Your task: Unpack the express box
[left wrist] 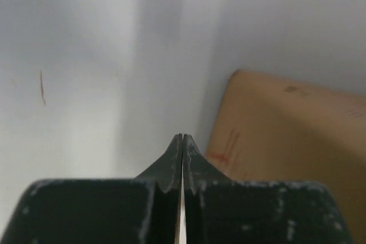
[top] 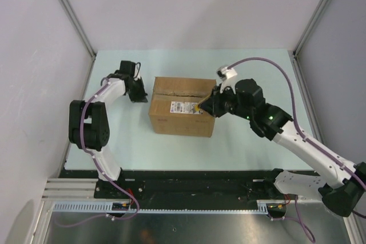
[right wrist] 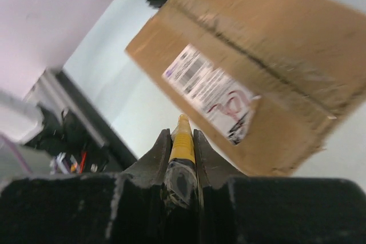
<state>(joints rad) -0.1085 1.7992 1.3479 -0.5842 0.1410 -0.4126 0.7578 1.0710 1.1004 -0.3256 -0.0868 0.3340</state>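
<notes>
A pale green worktop (top: 240,147) lies between white walls (top: 189,4), with grey metal posts (top: 69,11) rising at its far corners. A perforated rail (top: 189,210) runs below its near edge. A yellow utility knife (right wrist: 182,141) points away, its tip blurred.

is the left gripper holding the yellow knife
No, the left gripper is shut on nothing; the yellow knife sits clamped in the right gripper.

The left arm (top: 111,91) and right arm (top: 309,147) are white-linked, black-jointed, purple-cabled, the left end effector (left wrist: 182,139) scuffed black.
</notes>
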